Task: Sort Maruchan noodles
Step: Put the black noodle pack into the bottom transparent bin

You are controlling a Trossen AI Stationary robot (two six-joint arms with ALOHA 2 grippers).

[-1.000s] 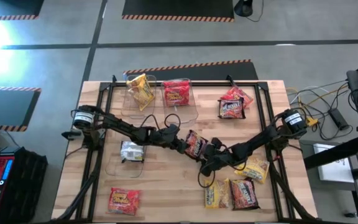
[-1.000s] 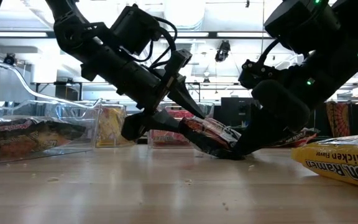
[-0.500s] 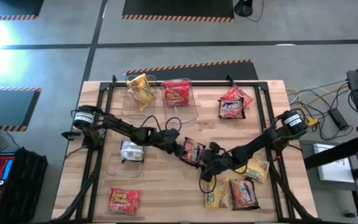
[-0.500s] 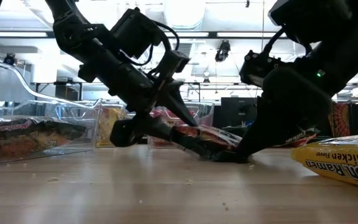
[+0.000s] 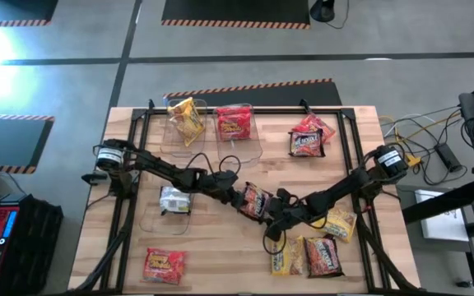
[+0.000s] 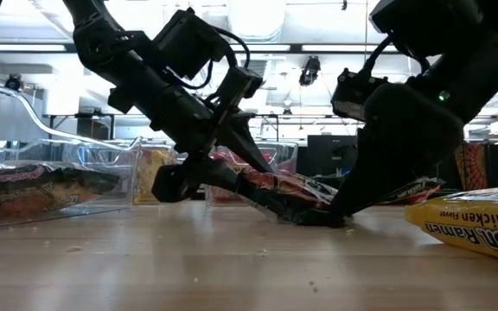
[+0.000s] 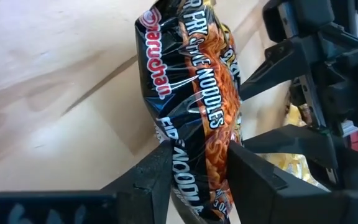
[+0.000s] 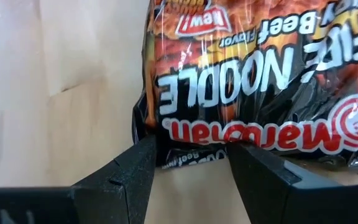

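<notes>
Mid-table on bare wood: dark crinkly packet (image 7: pixel 191 118), printed "Maruchan" in red, "FIRE NOODLE", "Beef Flavor", a red "New!" tag. Glossy, flat, oblong; long axis running diagonally between the two arms, one end tilted up off the boards in the low view. Left gripper (image 7: pixel 197 162) pinching one short end between its dark fingers. Right gripper (image 8: pixel 191 158) at the opposite end, fingers spread either side of the edge. Nearby, yellow packet (image 6: pixel 478 229) reading "Chicken Ramen". Clear bins (image 5: pixel 212 123) at the far edge holding a yellow and a red packet.
</notes>
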